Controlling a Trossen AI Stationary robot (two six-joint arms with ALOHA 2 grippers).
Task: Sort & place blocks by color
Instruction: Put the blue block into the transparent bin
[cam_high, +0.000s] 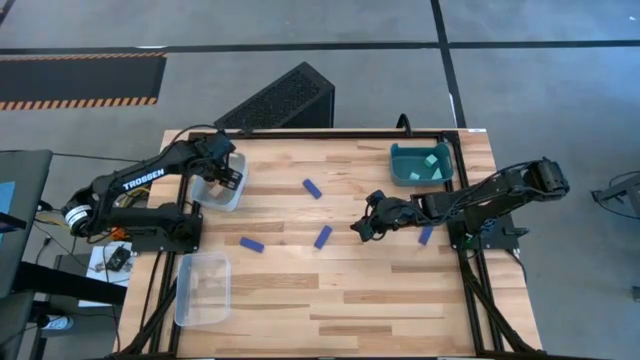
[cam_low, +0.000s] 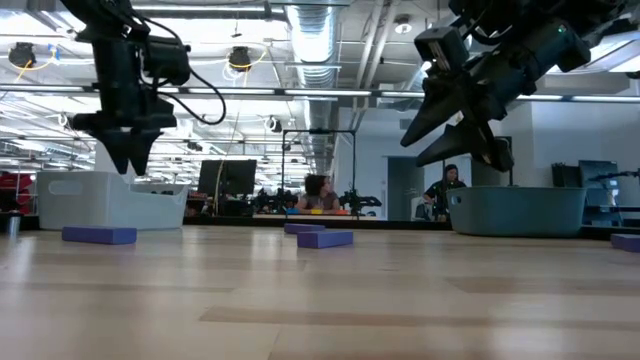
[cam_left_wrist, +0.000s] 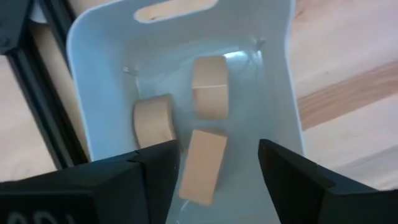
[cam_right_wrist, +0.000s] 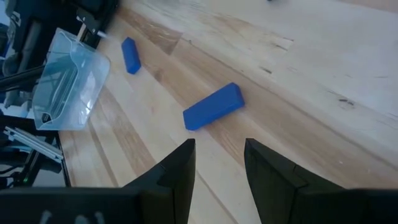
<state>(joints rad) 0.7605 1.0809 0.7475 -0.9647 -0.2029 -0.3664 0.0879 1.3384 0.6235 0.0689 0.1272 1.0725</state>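
Closest to the low camera is just bare wooden bench, then three dark blue bars lying flat on it: one off to the left, one near the middle, and another small one just behind that. From above there's a fourth blue bar tucked right under the right arm.

Right end effector hangs above mid-bench, nothing in it, fingers a moderate gap apart, with a blue bar lying on the wood just ahead of it.

Left end effector is over the grey bin by the left edge, fingers about half open and empty. Three pale tan wooden blocks sit in that bin: one oblong block between the fingers and two rounded ones beyond it.

Teal bin at the far right holds light cyan cubes. Clear bin sits at the near left edge.
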